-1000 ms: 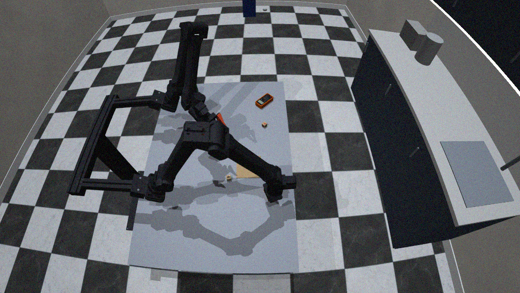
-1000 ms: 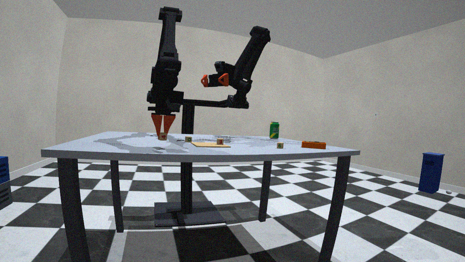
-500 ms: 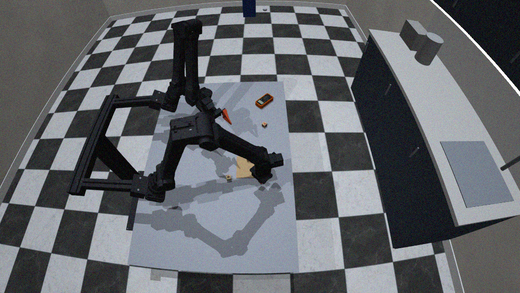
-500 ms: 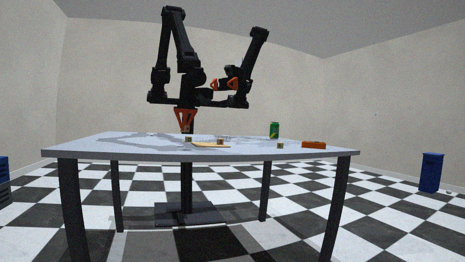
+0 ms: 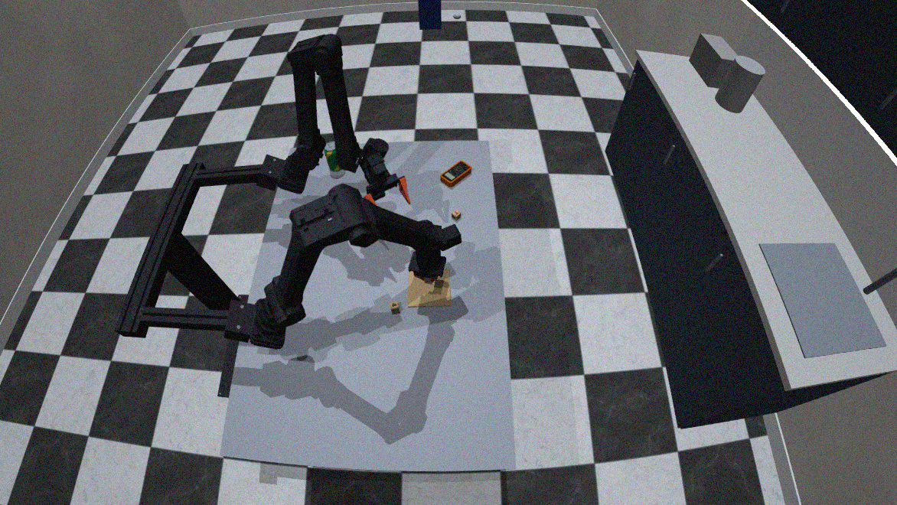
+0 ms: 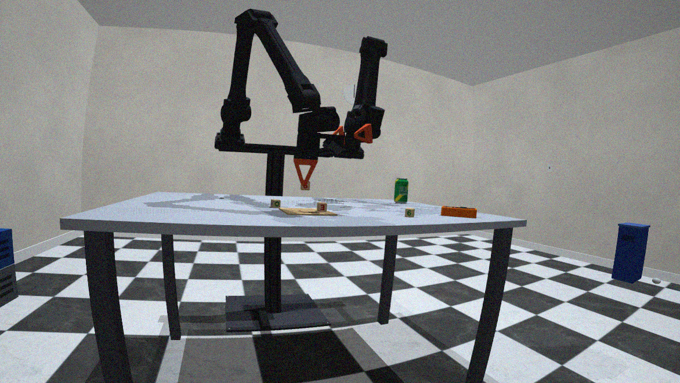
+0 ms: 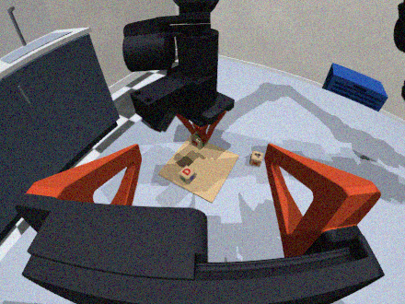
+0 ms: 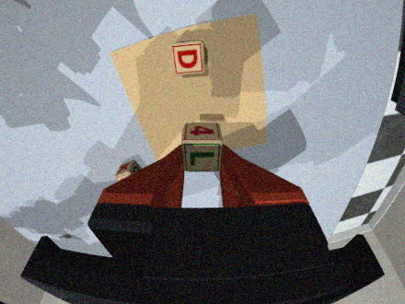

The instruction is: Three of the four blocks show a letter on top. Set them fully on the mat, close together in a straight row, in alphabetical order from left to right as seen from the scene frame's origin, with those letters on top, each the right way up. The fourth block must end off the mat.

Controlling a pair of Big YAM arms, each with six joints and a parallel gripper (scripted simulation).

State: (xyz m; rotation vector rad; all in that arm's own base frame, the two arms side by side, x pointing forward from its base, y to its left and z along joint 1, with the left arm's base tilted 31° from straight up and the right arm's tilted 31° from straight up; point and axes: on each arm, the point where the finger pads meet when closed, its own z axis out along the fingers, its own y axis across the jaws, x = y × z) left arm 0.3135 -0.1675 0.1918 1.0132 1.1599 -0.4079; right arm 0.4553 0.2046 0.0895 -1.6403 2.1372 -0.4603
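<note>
The right gripper [image 5: 429, 277] [image 6: 305, 184] [image 7: 201, 138] [image 8: 202, 152] was found pinching a block [image 6: 305, 186] [image 7: 197, 140] [image 8: 202, 148] marked with a red 4 and a green L, above the mat [image 5: 422, 298] [image 6: 297, 212] [image 7: 214, 189] [image 8: 161, 108] and clear of it. The left gripper [image 5: 387, 193] [image 6: 351, 133] [image 7: 202, 151] was raised, fingers spread wide, with nothing between them. The D block [image 6: 322, 206] [image 7: 187, 174] [image 8: 188, 57] lay on the mat, letter up. A third block [image 5: 394, 307] [image 6: 275, 203] [image 7: 257, 158] [image 8: 128, 169] sat just off the mat, towards the counter's stand-side edge. Near the counter [image 5: 370, 395] [image 6: 190, 223] edge opposite the stand, a fourth block [image 5: 456, 214] [image 6: 409, 212] stood off the mat, a 6 on its outward side. An orange meter [image 5: 456, 174] [image 6: 458, 211] lay towards that edge's left-arm corner; a green can [image 5: 332, 160] [image 6: 401, 191] stood towards the stand-side corner at the left-arm end. The row was incomplete.

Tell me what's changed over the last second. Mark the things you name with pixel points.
The right gripper [image 5: 429, 277] [image 6: 304, 186] [image 7: 201, 138] [image 8: 202, 152] has lifted the 4-marked block [image 6: 305, 185] [image 7: 196, 141] [image 8: 201, 157] off the table and carried it, clamped, rightward in the exterior view, to above the mat [image 5: 420, 298] [image 6: 299, 212] [image 7: 212, 184] [image 8: 156, 92]. The left gripper [image 5: 390, 202] [image 6: 351, 132] [image 7: 202, 151], open, has shifted rightward and lower there. The D block [image 6: 321, 207] [image 7: 187, 174] [image 8: 188, 58] and both other blocks stayed put.
</note>
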